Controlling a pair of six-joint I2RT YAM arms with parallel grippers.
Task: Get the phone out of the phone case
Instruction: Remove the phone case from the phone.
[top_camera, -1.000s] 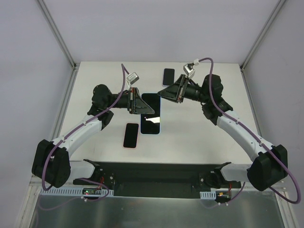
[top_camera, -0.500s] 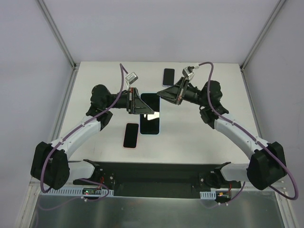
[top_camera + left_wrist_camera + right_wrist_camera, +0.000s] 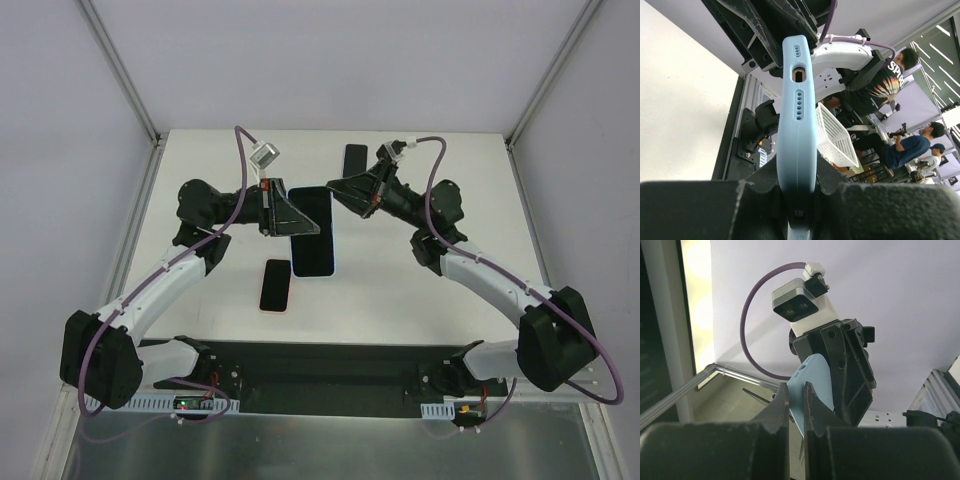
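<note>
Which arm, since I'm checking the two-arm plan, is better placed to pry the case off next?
Right. The left gripper is clamped on the blue-cased phone, steadying it; the right gripper is shut at its far edge, likely placed to peel the case.

A robotics lab, set up for recording: two white robot arms [image 3: 160, 285] trailing purple cables [image 3: 237, 150] are bolted to a black plate [image 3: 330, 365] at the near edge of a white table [image 3: 400, 290], boxed in by pale panels [image 3: 330, 60] on metal posts [image 3: 120, 70]. Beyond the bench, the left wrist view shows people [image 3: 880, 85] sitting under strip lights [image 3: 941, 51], and a white plastic basket [image 3: 835, 137]
</note>
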